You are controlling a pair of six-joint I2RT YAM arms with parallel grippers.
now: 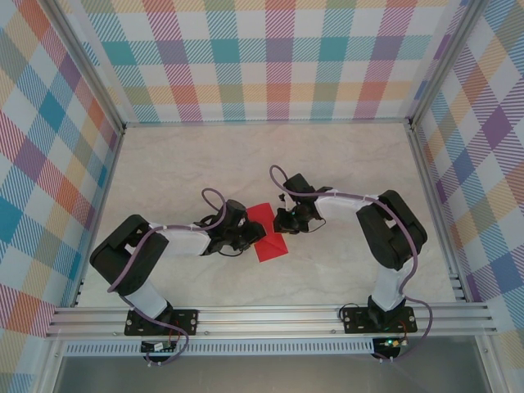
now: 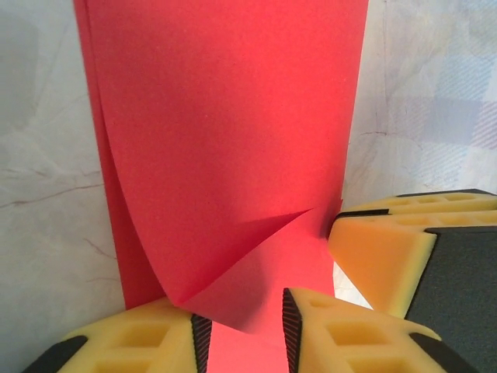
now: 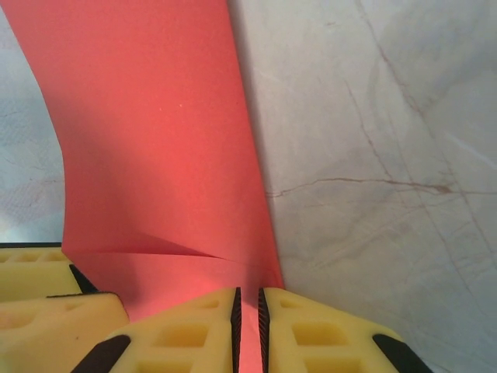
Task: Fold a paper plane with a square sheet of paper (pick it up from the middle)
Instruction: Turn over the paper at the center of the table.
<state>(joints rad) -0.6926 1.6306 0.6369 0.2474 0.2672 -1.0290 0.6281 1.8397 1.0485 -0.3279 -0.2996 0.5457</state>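
centre: red paper (image 1: 268,233) lies between left gripper (image 1: 255,238) and right gripper (image 1: 286,223), the two nearly touching, no way through there | arms (image 1: 180,241) reach in from both sides | far half of table (image 1: 270,155): bare, wide open | near strip by rail (image 1: 270,315): free between the arm bases (image 1: 161,321) | left, right, back: plaid walls (image 1: 278,57) shut the table in

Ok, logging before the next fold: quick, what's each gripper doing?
Left gripper: open, jaws either side of the red sheet.
Right gripper: part open around the red sheet.
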